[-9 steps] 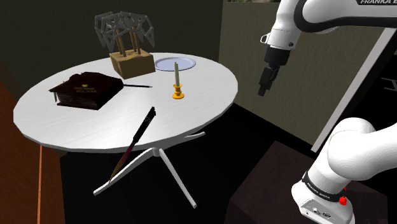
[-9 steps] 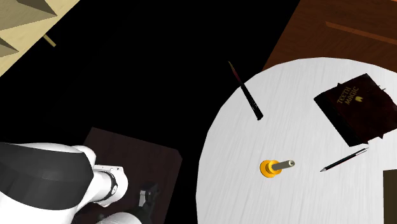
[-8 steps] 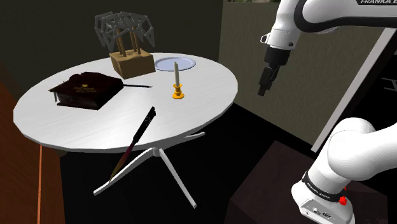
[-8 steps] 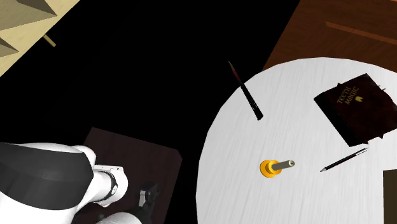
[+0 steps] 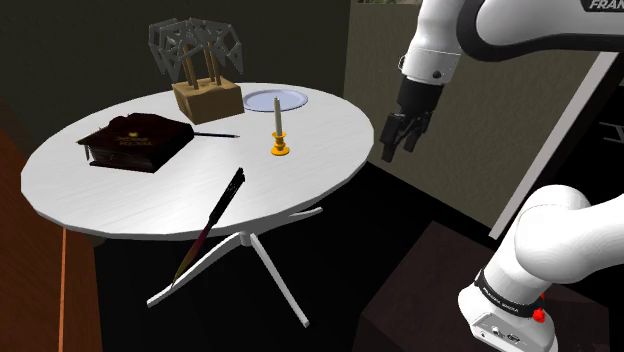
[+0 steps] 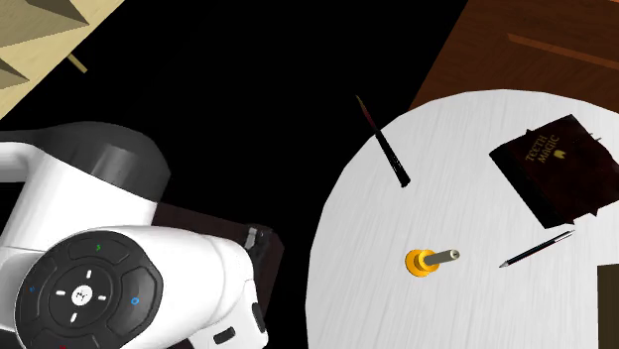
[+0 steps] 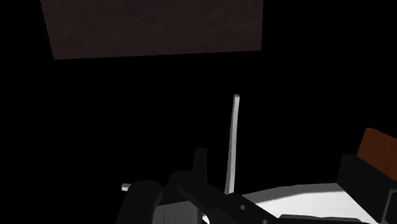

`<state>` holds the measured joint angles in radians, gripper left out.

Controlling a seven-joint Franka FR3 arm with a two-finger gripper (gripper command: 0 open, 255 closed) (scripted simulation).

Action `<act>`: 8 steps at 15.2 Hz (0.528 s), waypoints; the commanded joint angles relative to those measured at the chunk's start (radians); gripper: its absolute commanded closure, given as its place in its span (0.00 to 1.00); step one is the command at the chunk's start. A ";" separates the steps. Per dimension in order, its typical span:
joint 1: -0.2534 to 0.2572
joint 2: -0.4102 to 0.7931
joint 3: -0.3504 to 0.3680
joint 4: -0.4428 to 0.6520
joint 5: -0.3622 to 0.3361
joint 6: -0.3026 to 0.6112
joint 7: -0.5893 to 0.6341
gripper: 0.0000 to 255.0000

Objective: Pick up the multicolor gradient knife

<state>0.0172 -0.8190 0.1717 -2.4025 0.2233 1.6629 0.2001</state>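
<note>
The fingers (image 5: 386, 138) hang spread apart, gripping nothing, just off the rim of the round white table (image 5: 330, 150). The multicolor gradient knife (image 5: 212, 222) lies well apart from them at the table's edge, with its dark handle on the top and its blade jutting past the rim.

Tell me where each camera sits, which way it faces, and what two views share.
Shoulder view: beside the stand, facing down across the round table; shows the white arm and gripper.
Second exterior view: overhead, facing almost straight down at the table's edge; shows the arm's white link.
Wrist view: on the hand, facing darkness, a brown slab and a pale rod; robot parts close by.
Shared: both exterior views show the knife overhanging the table, book, candle holder.
</note>
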 commanded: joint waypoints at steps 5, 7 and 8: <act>-0.035 0.100 0.200 0.092 0.063 0.058 0.313 0.00; -0.057 0.149 0.267 0.140 0.070 0.074 0.416 0.00; -0.069 0.176 0.301 0.167 0.070 0.081 0.468 0.00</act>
<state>-0.0388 -0.6728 0.4367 -2.2567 0.2913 1.7270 0.6116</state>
